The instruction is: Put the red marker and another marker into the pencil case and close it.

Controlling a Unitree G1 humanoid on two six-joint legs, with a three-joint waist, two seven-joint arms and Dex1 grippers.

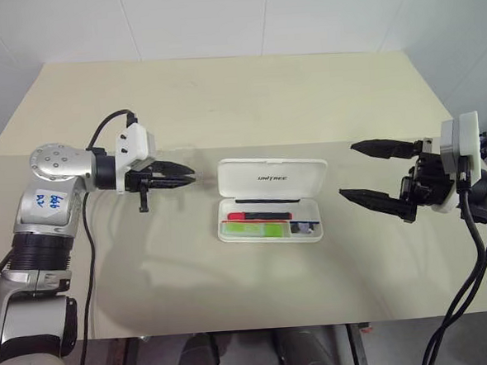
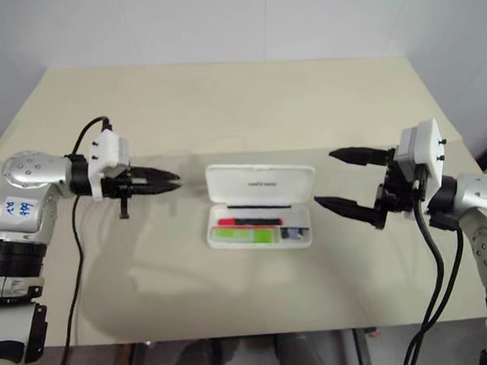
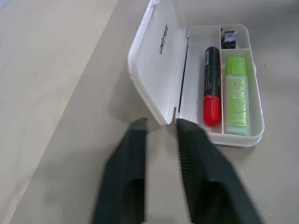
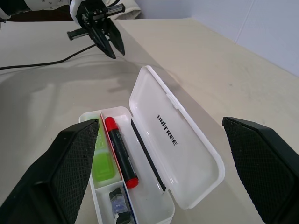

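The white pencil case (image 1: 272,179) lies open mid-table, its lid tilted up at the back. Inside it lie the red marker (image 3: 211,88) and, in the compartment beside it, the lime-green marker (image 3: 237,100). My left gripper (image 1: 187,176) hovers just left of the case, pointing at the lid's end; its fingers are nearly shut and hold nothing. To the right of the case my right gripper (image 1: 348,170) is wide open and empty, and its fingers point toward the case with a gap between them and it.
A small dark bit (image 3: 229,39) sits in the case's end compartment. The beige table (image 1: 222,101) stretches back to a white wall. Its front edge (image 1: 260,326) runs well in front of the case. A black cable (image 1: 87,266) hangs by my left arm.
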